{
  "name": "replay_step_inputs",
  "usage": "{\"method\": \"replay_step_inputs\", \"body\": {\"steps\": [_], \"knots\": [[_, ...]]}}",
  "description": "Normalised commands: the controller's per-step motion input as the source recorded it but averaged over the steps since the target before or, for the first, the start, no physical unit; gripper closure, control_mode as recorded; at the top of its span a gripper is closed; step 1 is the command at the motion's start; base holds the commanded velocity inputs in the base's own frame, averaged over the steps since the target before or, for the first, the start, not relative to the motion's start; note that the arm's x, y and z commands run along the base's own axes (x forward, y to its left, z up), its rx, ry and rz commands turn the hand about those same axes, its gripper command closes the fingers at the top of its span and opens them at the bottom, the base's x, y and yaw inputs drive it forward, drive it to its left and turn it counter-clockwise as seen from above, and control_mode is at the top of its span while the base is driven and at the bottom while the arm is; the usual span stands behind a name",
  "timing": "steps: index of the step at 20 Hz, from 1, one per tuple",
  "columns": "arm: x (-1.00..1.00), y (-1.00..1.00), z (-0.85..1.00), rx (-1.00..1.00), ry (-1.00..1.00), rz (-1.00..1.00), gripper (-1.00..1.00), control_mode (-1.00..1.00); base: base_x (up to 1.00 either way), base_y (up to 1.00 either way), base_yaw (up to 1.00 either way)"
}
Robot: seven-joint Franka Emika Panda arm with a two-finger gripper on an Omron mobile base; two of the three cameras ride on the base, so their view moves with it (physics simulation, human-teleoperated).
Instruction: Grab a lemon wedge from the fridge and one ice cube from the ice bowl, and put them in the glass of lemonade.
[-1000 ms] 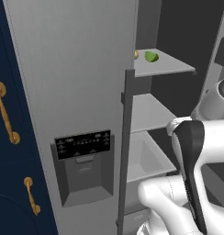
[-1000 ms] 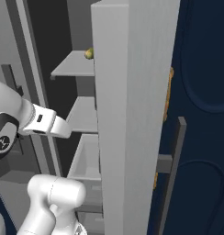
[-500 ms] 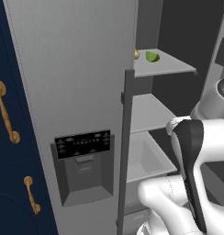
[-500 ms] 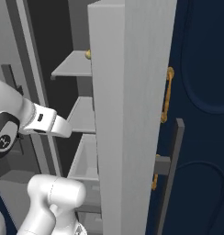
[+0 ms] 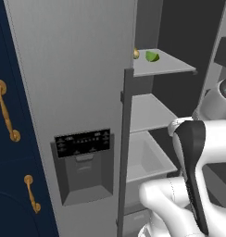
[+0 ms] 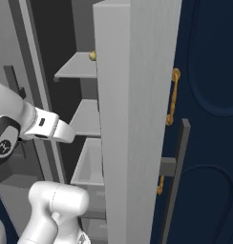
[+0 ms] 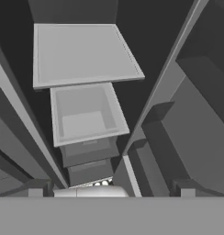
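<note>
The fridge (image 5: 73, 69) stands with its right door swung open, and that door's grey edge (image 6: 132, 95) rises in front of the right base view. A small bright green lemon wedge (image 5: 152, 56) lies on the top shelf (image 5: 172, 66), next to a small round yellow-brown fruit (image 5: 136, 54). My gripper (image 7: 111, 193) is open inside the fridge opening, with its fingertips far apart and nothing between them. It looks down on a middle shelf (image 7: 81, 53) and a drawer (image 7: 86, 114). The ice bowl and the glass of lemonade are out of view.
Navy cabinet panels with gold handles (image 5: 6, 111) (image 6: 173, 95) flank the fridge. The closed left door carries a black dispenser panel (image 5: 82, 141) and a long bar handle (image 5: 125, 148). My white arm (image 6: 47, 125) reaches in past the open door's edge.
The open door's edge shifts very slightly in the right base view. The arm, the lemon wedge and the round fruit stay where they were.
</note>
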Motion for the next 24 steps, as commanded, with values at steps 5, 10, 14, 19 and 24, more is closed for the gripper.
{"method": "replay_step_inputs", "body": {"steps": [5, 10, 14, 19, 24], "knots": [[0.00, 0.00, 0.00, 0.00, 0.00, 0.00, -1.00, 1.00, 0.28, 0.02, 0.00], [0.00, 0.00, 0.00, 0.00, 0.00, 0.00, -1.00, 1.00, 0.68, 0.01, 0.00], [0.00, 0.00, 0.00, 0.00, 0.00, 0.00, -1.00, 1.00, 0.00, 0.00, 0.00], [0.20, -0.04, 0.41, 0.15, -0.08, 0.02, -1.00, -1.00, 0.00, 0.00, 0.00], [0.09, 0.00, 0.61, 0.21, -0.07, 0.06, -1.00, -1.00, 0.00, 0.00, 0.00]]}}
